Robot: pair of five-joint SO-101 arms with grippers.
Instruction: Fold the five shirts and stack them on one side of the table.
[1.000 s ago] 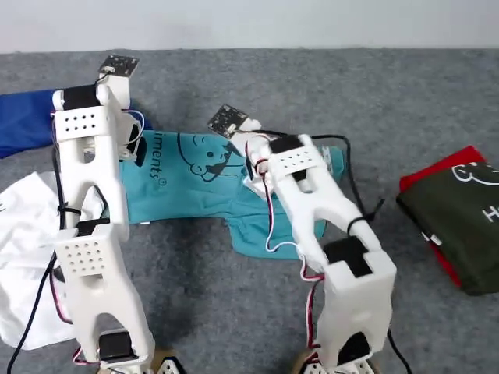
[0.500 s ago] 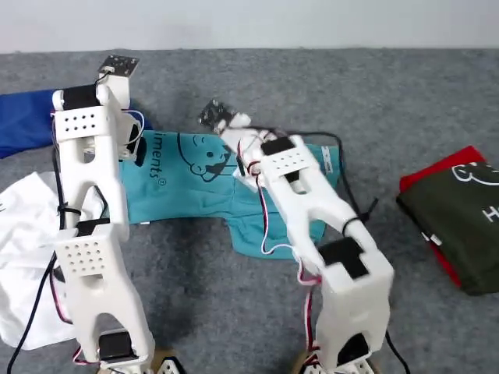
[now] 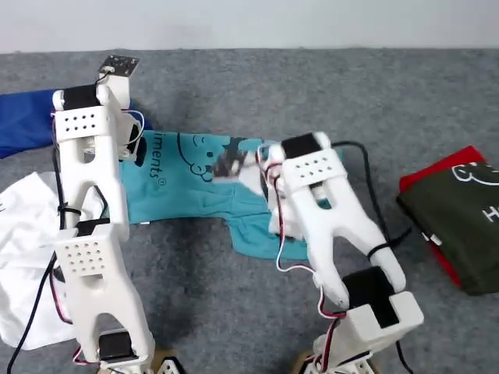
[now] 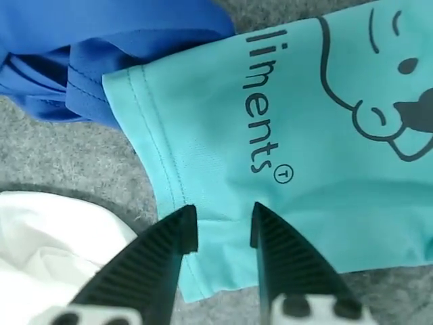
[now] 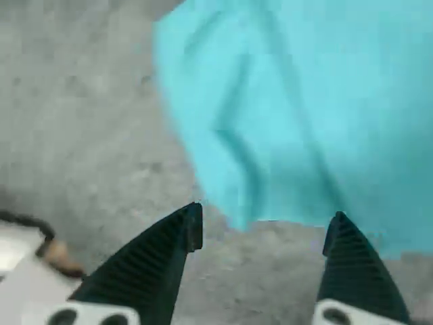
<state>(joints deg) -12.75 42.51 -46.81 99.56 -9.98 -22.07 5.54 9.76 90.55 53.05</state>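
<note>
We judge the job a little under half done. The teal cotton shirt with a bear drawing and dark lettering [image 3: 195,187] lies mid-table, spread flat but narrowed, with one flap hanging toward the arms' bases, so it looks partly folded. Off to the right of that shirt, a folded dark olive-green shirt [image 3: 460,226] sits on top of a folded red shirt [image 3: 437,175]; we take these two as the started stack. A crumpled royal-blue shirt [image 3: 27,121] and a loose white shirt [image 3: 23,234] are not yet folded, so three garments seem to remain, the teal one included.

In the left wrist view, the left gripper [image 4: 220,227] sits low over the teal shirt's [image 4: 304,135] stitched hem corner. Its black fingers [image 4: 177,237] are parted by a narrow gap and the hem runs between them. Whether the tips press the cloth we cannot tell. The blue shirt [image 4: 101,47] lies just past the fingertips, and the white shirt [image 4: 47,230] beside one finger.

The right gripper [image 5: 264,230] has its fingers spread wide and holds nothing. A rumpled edge of the teal shirt [image 5: 304,101] lies just ahead of the tips, with grey felt-like table covering [image 5: 81,101] under and beside them. From above, the left arm [image 3: 86,179] reaches out nearly straight, while the right arm [image 3: 327,210] angles inward over the shirt's hanging flap.
</note>
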